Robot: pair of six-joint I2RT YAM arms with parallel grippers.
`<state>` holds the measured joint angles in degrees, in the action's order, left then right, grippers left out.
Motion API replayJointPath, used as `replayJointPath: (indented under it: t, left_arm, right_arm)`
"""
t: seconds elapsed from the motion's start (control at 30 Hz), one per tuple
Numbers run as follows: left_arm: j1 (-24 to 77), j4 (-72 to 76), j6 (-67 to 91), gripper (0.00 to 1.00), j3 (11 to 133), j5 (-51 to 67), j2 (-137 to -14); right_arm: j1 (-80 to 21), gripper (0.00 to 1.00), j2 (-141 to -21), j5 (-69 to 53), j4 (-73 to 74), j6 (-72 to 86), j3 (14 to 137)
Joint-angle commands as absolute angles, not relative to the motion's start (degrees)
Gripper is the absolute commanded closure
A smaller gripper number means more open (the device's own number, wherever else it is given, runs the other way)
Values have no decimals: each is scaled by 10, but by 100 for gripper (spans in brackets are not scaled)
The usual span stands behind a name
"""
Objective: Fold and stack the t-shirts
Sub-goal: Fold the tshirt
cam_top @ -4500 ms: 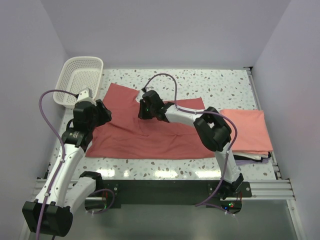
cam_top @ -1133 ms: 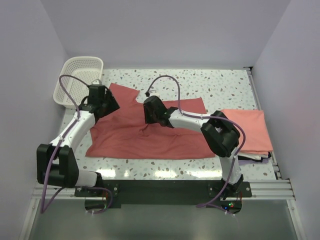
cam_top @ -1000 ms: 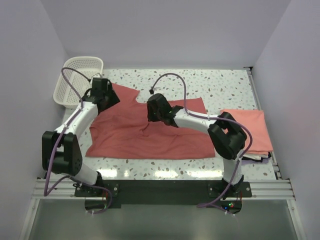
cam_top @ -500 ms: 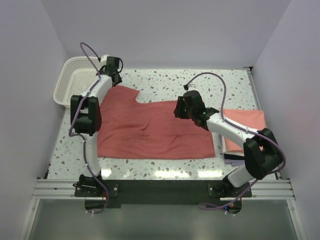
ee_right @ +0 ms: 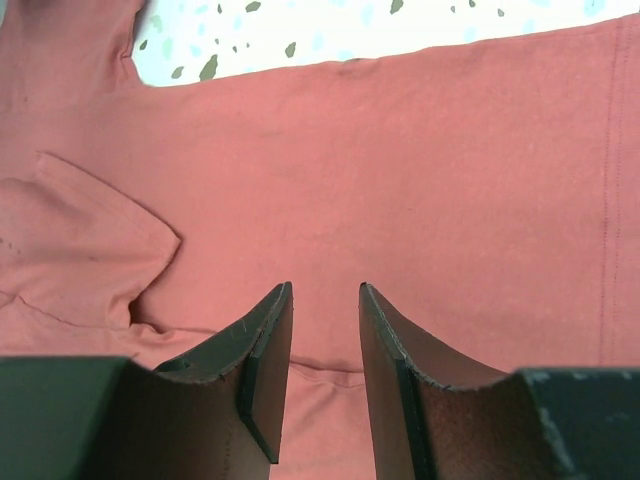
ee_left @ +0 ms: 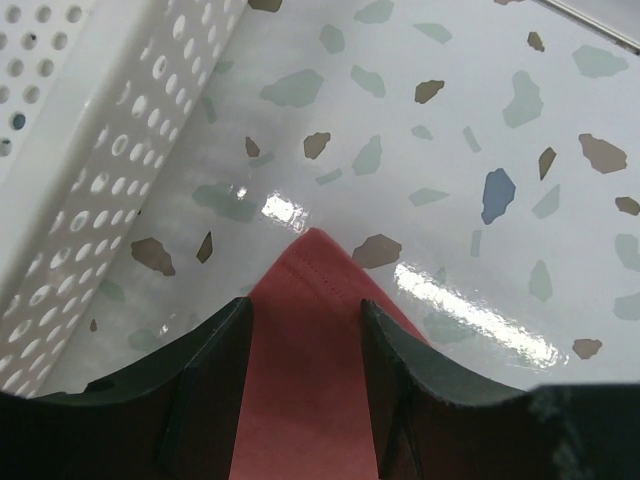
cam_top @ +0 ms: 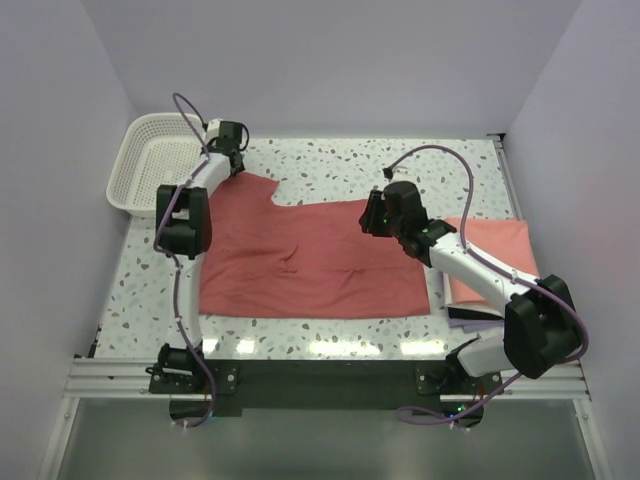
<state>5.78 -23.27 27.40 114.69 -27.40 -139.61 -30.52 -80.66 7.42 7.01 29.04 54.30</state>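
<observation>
- The dusty red t-shirt [cam_top: 300,262] lies spread flat mid-frame on the speckled table [cam_top: 440,165], with a small wrinkle near its centre.
- The salmon t-shirt [cam_top: 495,262] sits folded at the right edge, on top of other folded cloth [cam_top: 478,318].
- I see the left gripper [ee_left: 305,312] at the red shirt's top-left corner. Its jaws are apart with the corner tip lying between them, not pinched.
- The right gripper [ee_right: 325,292] is over the red shirt's upper right part, fingers parted by a narrow gap and holding nothing.
- The white lattice basket [cam_top: 160,150] is upper left, just beside the left gripper.
</observation>
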Motion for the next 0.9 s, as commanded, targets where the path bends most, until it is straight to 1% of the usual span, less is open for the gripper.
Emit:
replayJointPath:
  t: [0.0, 0.1, 0.17, 0.2, 0.3, 0.33, 0.37, 0.4, 0.5, 0.63, 0.87]
  left_arm:
    - [51, -196, 268, 48, 1174, -271, -1409]
    - [48, -201, 271, 49, 1186, -253, -1419]
    - [46, -200, 272, 56, 1187, -243, -1421]
    - [46, -198, 272, 62, 1186, -241, -1421]
    - [43, -195, 275, 72, 1176, -232, -1416]
    - [42, -193, 276, 78, 1172, -224, -1411]
    - [41, -186, 275, 81, 1165, -218, -1407]
    - [40, -178, 274, 89, 1159, -213, -1404]
    - [39, -161, 272, 100, 1140, -197, -1383]
    - [39, -135, 268, 100, 1121, -169, -1355]
    - [39, -99, 274, 100, 1077, -141, -1305]
  right_arm:
    - [-301, 63, -801, 63, 64, 283, 546]
    - [-299, 63, -809, 63, 60, 284, 548]
    - [-293, 63, -820, 63, 57, 285, 551]
    - [-291, 63, -823, 60, 55, 286, 553]
    - [-280, 63, -843, 49, 55, 292, 562]
    - [-273, 63, -852, 50, 57, 293, 570]
    - [-267, 63, -859, 54, 63, 293, 576]
    - [-262, 63, -864, 58, 68, 292, 581]
    - [-227, 63, -891, 62, 87, 299, 606]
    - [-160, 63, -933, 59, 103, 313, 635]
    - [-96, 63, -1041, 84, 145, 316, 724]
